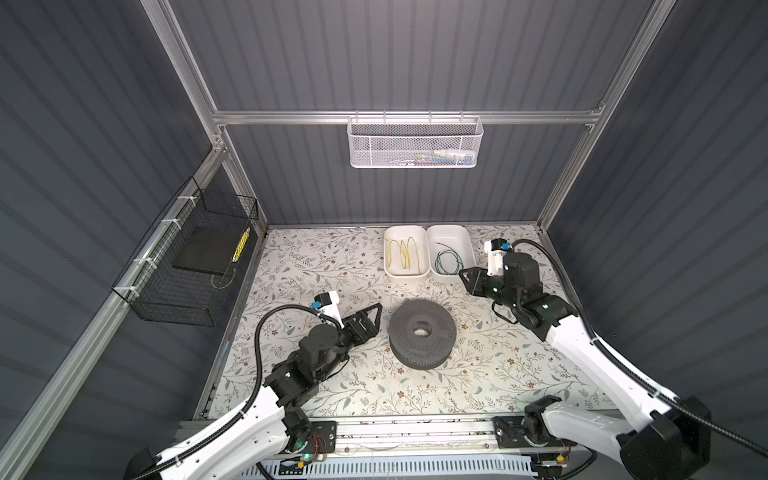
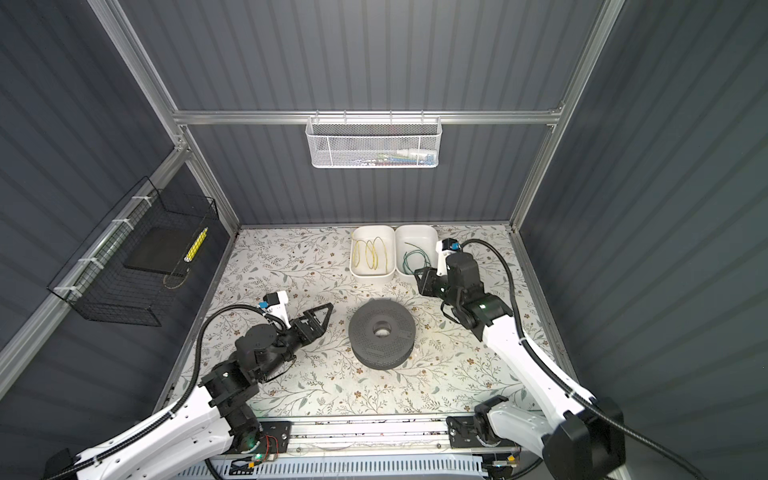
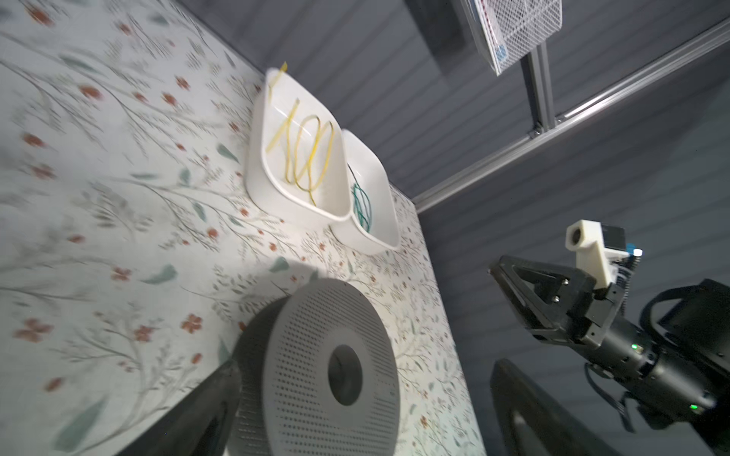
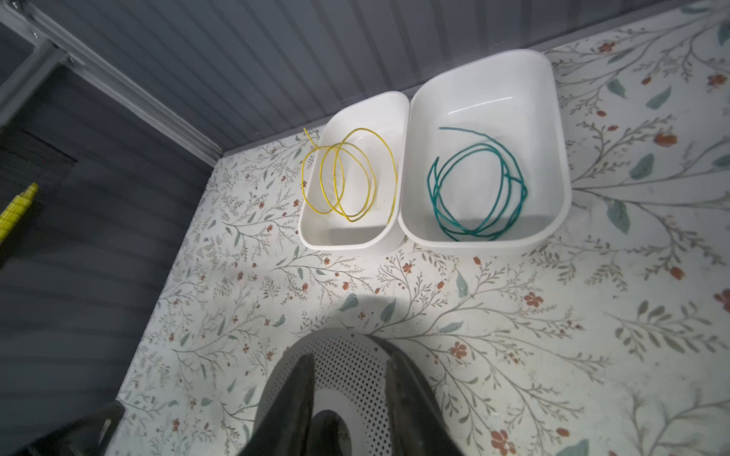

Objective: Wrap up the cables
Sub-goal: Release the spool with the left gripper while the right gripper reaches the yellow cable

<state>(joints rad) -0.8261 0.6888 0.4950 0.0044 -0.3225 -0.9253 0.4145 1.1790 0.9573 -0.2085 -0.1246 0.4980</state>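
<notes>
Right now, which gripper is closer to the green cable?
Right. The right gripper hovers beside the white tray holding the green cable; the left gripper is farther off, next to the gray spool.

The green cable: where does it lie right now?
In both top views, the green cable lies coiled in the right-hand white tray at the table's back edge.

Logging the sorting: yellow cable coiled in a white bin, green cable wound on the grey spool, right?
No: the green cable lies coiled in the neighbouring white bin, not on the spool, as the right wrist view shows.
</notes>
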